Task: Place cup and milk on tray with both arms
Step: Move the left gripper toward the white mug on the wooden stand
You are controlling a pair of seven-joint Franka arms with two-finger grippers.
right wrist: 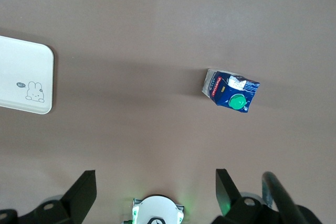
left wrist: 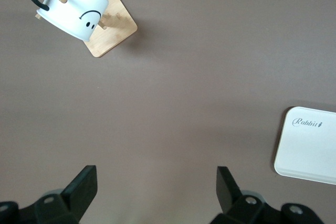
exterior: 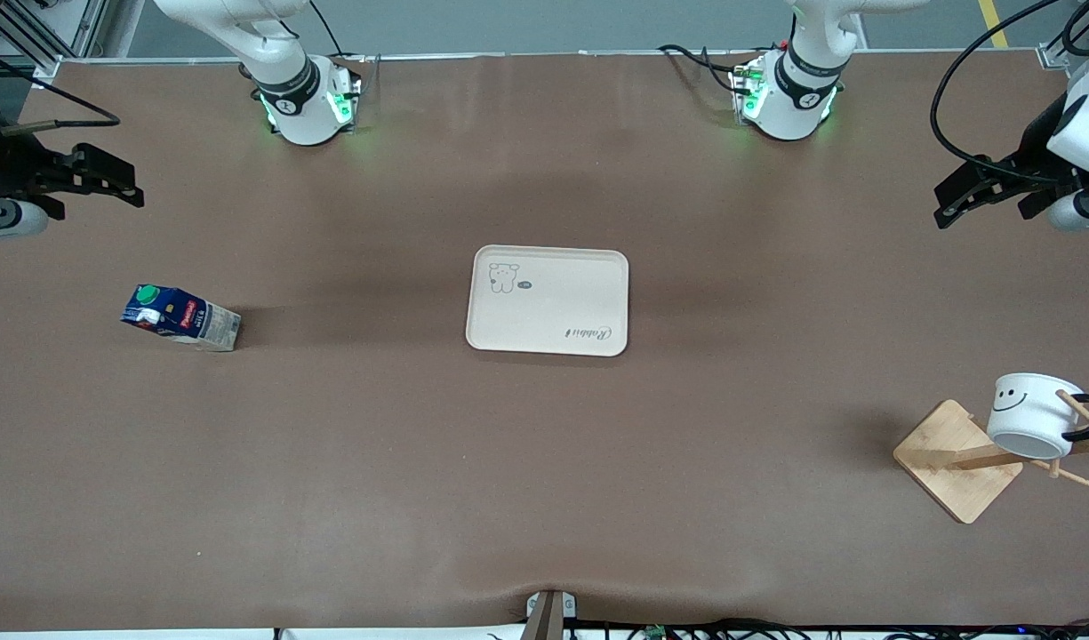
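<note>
Sitting bare mid-frame: tray point(exterior: 548, 300). Both claws, left point(exterior: 975, 191) and right point(exterior: 100, 178), hang wide open, holding nothing; milk point(exterior: 181, 317) center-left, cup point(exterior: 1033, 416) lower right.

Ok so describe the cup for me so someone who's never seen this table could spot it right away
Start from the cream tray in the middle of the brown table, then go toward the left arm's end, nearer the front camera, to a wooden peg rack. The cup hangs tilted on its pegs: the only white mug, with a black smiley face and black loop handle.
</note>
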